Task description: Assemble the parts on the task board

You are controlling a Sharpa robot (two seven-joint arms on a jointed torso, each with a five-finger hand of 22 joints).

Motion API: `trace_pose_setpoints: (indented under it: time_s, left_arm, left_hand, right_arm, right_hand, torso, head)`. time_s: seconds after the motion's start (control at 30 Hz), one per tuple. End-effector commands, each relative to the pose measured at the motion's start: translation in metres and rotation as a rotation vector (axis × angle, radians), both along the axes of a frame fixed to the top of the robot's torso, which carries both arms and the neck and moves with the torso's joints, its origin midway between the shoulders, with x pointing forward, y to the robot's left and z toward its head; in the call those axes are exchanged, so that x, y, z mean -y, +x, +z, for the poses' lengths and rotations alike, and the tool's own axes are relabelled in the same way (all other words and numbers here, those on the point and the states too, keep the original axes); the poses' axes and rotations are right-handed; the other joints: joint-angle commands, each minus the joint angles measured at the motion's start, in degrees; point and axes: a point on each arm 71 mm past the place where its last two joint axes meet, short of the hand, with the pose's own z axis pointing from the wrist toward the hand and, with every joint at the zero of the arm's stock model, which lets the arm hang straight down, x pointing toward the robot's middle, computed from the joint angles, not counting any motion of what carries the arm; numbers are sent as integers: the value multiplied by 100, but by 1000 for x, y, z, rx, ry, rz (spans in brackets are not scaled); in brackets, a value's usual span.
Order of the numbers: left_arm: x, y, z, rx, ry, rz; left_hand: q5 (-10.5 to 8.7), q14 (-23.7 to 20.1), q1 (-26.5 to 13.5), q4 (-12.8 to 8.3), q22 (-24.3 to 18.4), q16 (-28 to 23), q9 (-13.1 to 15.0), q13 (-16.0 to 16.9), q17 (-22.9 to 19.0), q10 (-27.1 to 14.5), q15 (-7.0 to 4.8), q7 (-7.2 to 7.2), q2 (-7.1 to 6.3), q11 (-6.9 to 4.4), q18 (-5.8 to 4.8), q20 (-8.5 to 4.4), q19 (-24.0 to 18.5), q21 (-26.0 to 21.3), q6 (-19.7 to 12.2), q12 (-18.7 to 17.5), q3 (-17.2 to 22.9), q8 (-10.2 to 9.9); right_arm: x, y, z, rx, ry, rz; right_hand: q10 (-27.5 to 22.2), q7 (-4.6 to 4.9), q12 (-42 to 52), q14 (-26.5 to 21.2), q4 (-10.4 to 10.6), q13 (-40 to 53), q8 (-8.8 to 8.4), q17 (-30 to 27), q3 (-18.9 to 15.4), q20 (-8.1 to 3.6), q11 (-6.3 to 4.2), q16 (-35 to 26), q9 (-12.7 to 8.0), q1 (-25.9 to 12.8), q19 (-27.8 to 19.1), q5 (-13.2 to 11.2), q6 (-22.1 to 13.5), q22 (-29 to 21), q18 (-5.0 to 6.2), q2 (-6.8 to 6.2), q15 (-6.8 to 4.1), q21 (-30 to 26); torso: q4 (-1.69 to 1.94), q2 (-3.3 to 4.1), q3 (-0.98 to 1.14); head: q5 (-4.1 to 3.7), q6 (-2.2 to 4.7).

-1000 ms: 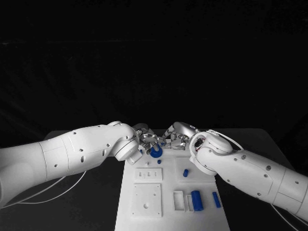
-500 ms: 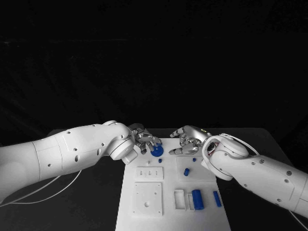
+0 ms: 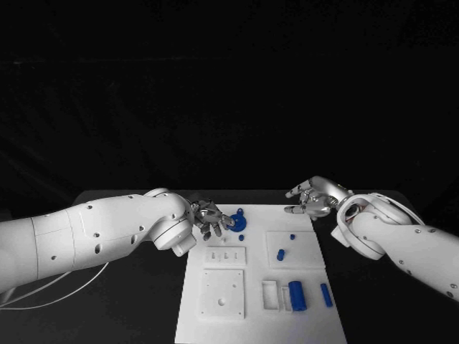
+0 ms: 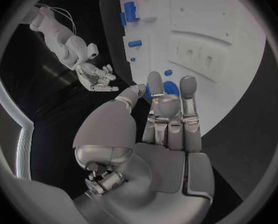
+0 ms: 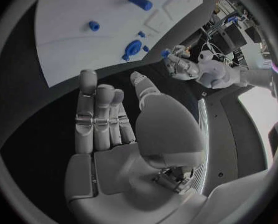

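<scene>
Nearest you, a blue cylinder point(image 3: 294, 295) and a thin blue bar point(image 3: 325, 295) lie at the task board's point(image 3: 219, 324) near right. Farther up, a small blue peg point(image 3: 280, 254) lies mid-board. At the far edge, your left hand point(image 3: 211, 217) holds a small blue part beside the blue round part point(image 3: 237, 221). Your right hand point(image 3: 314, 197) hangs open, off the board's far right corner.

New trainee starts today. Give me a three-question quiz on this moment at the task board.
1. True or false: the right hand holds a blue part.
2. Which hand is nearer the blue round part at the far end of the task board? A) left hand B) right hand
3. Fill in: the largest blue cylinder lies toward the board's ____ end.

Key: 1 false, its fingers are spread and empty. 2 A. 3 near.
</scene>
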Motion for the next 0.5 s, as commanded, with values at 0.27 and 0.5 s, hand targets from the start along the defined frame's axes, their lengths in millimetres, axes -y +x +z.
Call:
trace_pose_setpoints:
  time_s: [0.27, 0.5]
  left_arm:
    - [-4, -11, -3, 92, 67, 27]
    - [-1, -17, -13, 74, 79, 25]
  left_hand:
    - [31, 155, -36, -591, 145, 273, 90, 16, 469, 289, -25, -452, -149, -71, 4, -2, 99, 8, 596, 356, 616, 33]
    - [22, 181, -33, -530, 233, 339, 183, -9, 631, 283, -26, -476, -186, -74, 3, 2, 133, -34, 657, 467, 638, 36]
  right_arm:
    - [9, 31, 34, 95, 223, -60]
    - [6, 45, 45, 123, 350, -121]
  right_hand:
    - [254, -5, -884, 216, -214, -1430, 28, -553, 131, -53, -38, -1326, 2, -100, 239, 173, -1, -1482, -93, 110, -17, -779]
    - [1049, 15, -3208, 416, -250, -3542, 20, -1099, 273, 58, 54, -2728, -9, -232, 72, 10, -210, -3092, -124, 218, 63, -882]
  torso:
    - [51, 10, 73]
    - [60, 8, 87]
  head:
    - [137, -194]
    - [168, -301]
